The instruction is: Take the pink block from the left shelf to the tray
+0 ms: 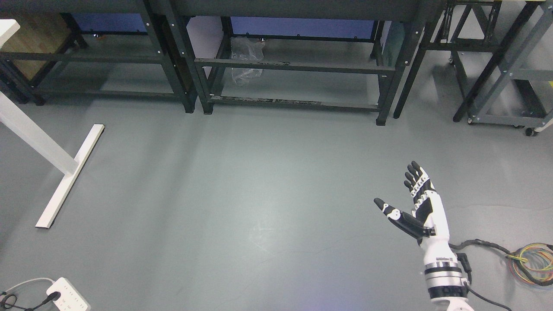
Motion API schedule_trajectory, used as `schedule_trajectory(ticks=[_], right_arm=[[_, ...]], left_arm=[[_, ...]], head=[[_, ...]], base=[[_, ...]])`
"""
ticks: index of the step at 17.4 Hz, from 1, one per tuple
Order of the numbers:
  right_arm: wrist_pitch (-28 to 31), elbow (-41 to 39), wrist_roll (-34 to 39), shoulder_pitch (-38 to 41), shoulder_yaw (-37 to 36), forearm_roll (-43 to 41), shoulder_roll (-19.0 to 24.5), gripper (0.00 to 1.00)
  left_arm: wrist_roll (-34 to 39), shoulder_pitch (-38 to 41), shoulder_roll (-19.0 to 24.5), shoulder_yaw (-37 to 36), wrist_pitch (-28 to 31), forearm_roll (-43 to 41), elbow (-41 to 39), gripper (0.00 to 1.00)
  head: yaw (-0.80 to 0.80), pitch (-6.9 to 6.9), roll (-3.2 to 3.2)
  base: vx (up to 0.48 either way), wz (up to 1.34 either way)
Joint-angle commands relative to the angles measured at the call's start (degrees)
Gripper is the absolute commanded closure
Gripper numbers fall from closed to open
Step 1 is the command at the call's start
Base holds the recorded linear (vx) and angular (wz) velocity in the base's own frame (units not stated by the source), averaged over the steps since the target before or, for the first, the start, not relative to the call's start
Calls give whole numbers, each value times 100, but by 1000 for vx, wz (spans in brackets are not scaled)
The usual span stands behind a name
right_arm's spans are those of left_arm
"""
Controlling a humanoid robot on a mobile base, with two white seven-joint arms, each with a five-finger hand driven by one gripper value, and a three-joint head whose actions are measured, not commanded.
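Note:
My right hand (399, 190) rises from the lower right over the grey floor, its fingers (415, 175) straight and the thumb spread to the left, holding nothing. No pink block and no tray show in the head view. The left arm is out of the picture. Black metal shelf frames (293, 67) stand along the far side, well beyond the hand.
A clear plastic bag (246, 60) hangs inside the middle frame. A white table leg with its foot (69, 172) crosses the left. A grey wheeled rack (510, 86) stands at the far right. Coiled cables (533, 261) lie at the right edge, a white power strip (69, 296) at the lower left.

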Motion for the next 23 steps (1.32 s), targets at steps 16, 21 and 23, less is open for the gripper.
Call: schedule_trajectory(ticks=[16,21,23], right_arm=[[-26,-14,41,-33,-20,114,-100,0],[-43,-14,41,-33,-11,114,-100,0],[-43,-14,41,-33,-2,114,-100,0]], left_arm=[[2,53,100,0,-2,-9,0,0],[2,53,100,0,-2,-9,0,0],[2,53,100,0,-2,-9,0,0]], head=[[0,0,0],[0,0,0],[0,0,0]], base=[[21,0],[44,0],[57,0]])
